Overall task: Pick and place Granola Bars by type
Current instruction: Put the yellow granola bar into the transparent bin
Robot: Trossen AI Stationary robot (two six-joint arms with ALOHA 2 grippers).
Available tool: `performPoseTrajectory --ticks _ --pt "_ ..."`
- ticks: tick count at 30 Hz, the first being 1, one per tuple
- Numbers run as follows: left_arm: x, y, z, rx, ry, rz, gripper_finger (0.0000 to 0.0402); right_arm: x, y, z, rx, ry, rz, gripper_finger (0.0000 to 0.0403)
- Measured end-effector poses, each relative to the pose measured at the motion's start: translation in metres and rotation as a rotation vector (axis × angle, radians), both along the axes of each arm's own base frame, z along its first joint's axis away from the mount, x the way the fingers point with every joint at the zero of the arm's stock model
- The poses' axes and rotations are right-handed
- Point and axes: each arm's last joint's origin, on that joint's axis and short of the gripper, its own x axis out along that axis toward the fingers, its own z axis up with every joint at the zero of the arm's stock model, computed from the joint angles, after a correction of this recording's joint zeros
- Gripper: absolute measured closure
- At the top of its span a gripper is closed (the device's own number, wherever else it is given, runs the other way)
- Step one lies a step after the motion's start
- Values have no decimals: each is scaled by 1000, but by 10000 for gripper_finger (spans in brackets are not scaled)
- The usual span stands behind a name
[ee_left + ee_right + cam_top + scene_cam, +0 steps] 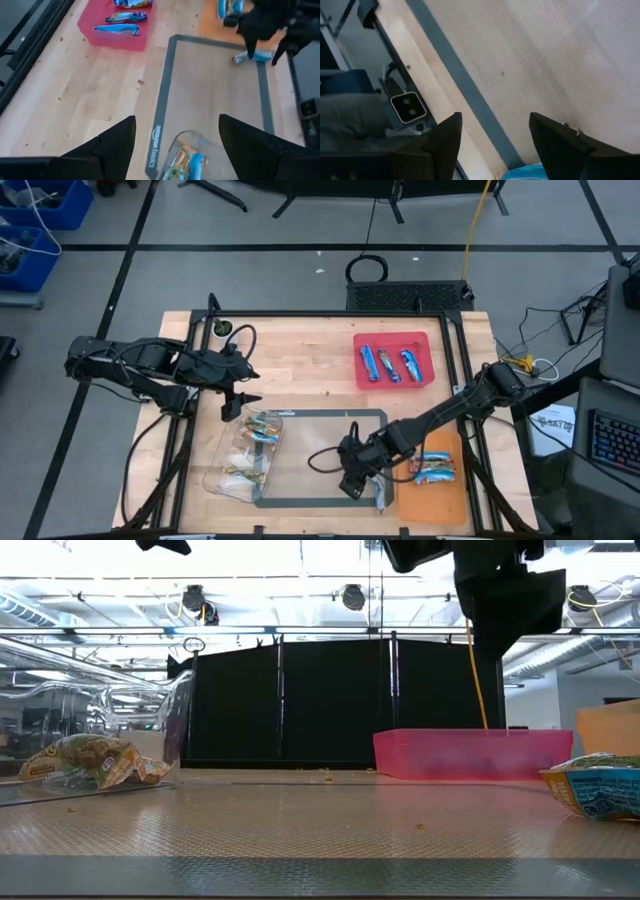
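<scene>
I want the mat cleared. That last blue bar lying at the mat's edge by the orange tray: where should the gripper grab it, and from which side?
Probably from straight above, across the middle of the blue bar. It lies flat on the mat, slim and long, so its narrow width fits between open fingers. The right gripper hovers open just beside it, with the orange tray close on the other side.

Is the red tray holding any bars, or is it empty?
Not empty: the red tray holds three blue bars lying side by side in the high view.
</scene>
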Motion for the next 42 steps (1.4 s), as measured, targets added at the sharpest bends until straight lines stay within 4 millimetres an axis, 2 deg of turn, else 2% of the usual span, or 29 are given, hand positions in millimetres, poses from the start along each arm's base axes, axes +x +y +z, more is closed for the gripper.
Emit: performPoseTrajectory --ticks 5,13,18,23,27,30,38,42 --pt "-6 2 7 58 -53 -18 121 -1 -5 -5 39 49 -56 162" --pt "-44 7 21 109 -173 -80 115 1 -8 -6 29 43 -48 157" --pt "-73 12 18 80 -253 -62 121 2 -14 -7 56 75 -80 151" --pt "-92 16 6 32 -280 -31 118 2 -18 -8 85 117 -107 111" --pt "-98 17 -4 4 -277 -22 115 4 -24 -7 118 136 -102 68" --pt "-99 17 -6 -2 -276 -18 118 2 -29 -9 108 186 -131 51" --pt "-98 16 -7 4 -269 -46 117 -9 -26 -11 50 287 -227 72" --pt "-98 16 -7 13 -266 -67 116 -9 -23 -10 62 282 -241 85"
